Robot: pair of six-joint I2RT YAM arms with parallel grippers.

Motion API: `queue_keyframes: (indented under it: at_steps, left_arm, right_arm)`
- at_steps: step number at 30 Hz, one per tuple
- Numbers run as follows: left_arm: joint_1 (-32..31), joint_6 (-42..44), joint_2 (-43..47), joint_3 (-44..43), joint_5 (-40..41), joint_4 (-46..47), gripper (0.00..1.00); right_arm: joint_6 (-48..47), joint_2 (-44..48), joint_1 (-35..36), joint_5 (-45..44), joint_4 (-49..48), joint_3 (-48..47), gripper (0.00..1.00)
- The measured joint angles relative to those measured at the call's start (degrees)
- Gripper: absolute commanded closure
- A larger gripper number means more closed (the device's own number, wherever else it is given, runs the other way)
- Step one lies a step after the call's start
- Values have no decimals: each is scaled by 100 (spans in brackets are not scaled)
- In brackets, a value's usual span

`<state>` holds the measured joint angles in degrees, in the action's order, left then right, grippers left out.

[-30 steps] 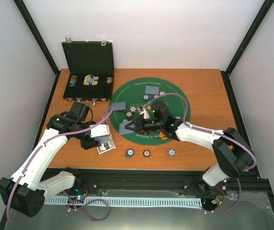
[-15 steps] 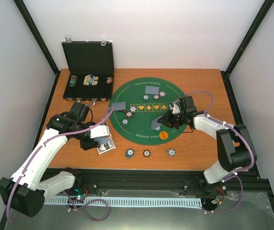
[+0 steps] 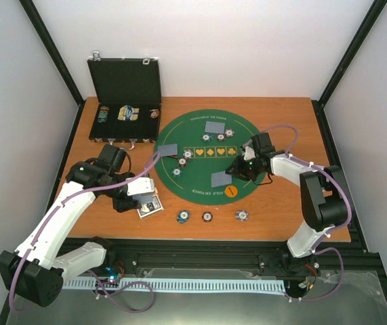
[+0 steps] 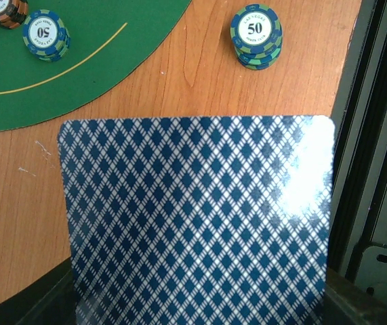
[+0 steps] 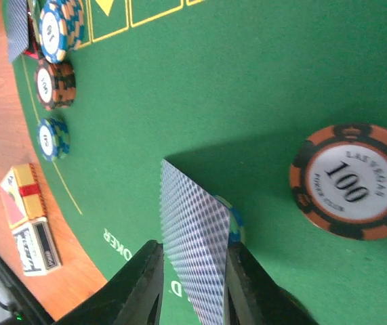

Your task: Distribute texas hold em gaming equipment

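Nearest to me, the left gripper (image 3: 141, 198) hung over the wooden surface (image 3: 288, 122), just outside the green mat (image 3: 193, 179). It was pinching a diamond-backed card (image 4: 196, 223), which filled its wrist view and hid most of both fingers. Near it, toward the right, three small chip stacks (image 3: 207, 217) sat in a row on the bare wood.

A little farther, on the mat, lay the orange 100 chip (image 5: 350, 181). Just beside it the right gripper (image 5: 194, 245) was low over the mat, its fingers opening around a grey-blue card (image 5: 193, 223). This card was tilted, with its far corner down at the mat, and a blue chip (image 5: 234, 225) peeked out from behind it.

Farther on the mat, a left-edge card (image 3: 168, 150) and a far card (image 3: 215, 126) lay flat, well apart, with a line of small chips (image 3: 207, 139) between them. At the far left stood the black case (image 3: 125, 84), its lid up.
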<state>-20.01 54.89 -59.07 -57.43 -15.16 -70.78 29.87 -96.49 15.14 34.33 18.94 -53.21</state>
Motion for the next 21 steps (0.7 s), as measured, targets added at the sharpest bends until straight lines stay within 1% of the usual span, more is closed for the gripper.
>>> queue_keyframes:
  at_steps: [2, 9, 11, 14, 17, 21]
  left_arm:
    - [0, 2, 0, -2, 0, 0, 82]
    - [0, 4, 0, -7, -2, -2, 82]
    - [0, 4, 0, -7, -4, -2, 82]
    - [0, 4, 0, -7, -4, -2, 82]
    - [0, 4, 0, -13, -7, -2, 82]
    - [0, 4, 0, -22, -7, 0, 82]
  right_arm:
    - [-85, 57, -7, -160, 160, -22, 65]
    - [-378, 400, -7, -855, 789, -236, 62]
    - [-361, 588, -7, -883, 850, -240, 60]
    - [-188, 920, 55, -717, 804, -236, 54]
    - [101, 1215, 426, -535, 599, -234, 47]
    - [656, 1333, 1440, -192, -15, -223, 40]
